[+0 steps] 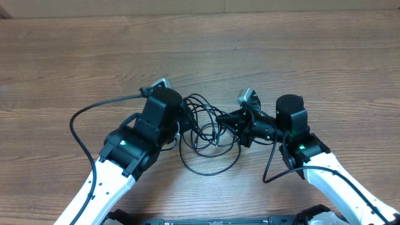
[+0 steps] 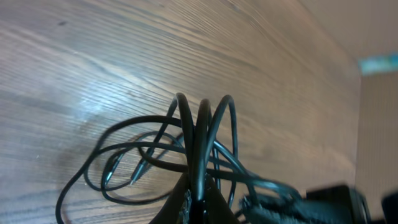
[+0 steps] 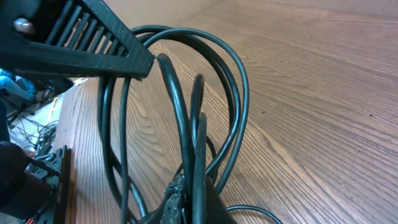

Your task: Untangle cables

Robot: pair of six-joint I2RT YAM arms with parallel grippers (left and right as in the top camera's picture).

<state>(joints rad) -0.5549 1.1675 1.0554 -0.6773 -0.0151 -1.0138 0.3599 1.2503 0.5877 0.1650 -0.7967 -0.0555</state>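
The cables (image 1: 209, 140) are a loose tangle of thin black loops above the wooden table, hanging between my two arms. On the tangle's left side, my left gripper (image 1: 185, 121) is shut on a bunch of strands. In the left wrist view the strands (image 2: 199, 130) rise out of the closed left gripper (image 2: 200, 198), and two small plugs (image 2: 113, 172) hang above the wood behind. My right gripper (image 1: 225, 119) is shut on the tangle's right side. The right wrist view shows several loops (image 3: 180, 106) pinched in the right gripper (image 3: 194, 200), with a left finger (image 3: 81, 43) close above them.
The wooden table (image 1: 200, 50) stretches far behind the tangle. A thicker arm cable (image 1: 78, 122) arcs out left of the left arm, and another (image 1: 272, 164) hangs by the right arm. Clutter (image 3: 18, 124) shows beyond the table edge in the right wrist view.
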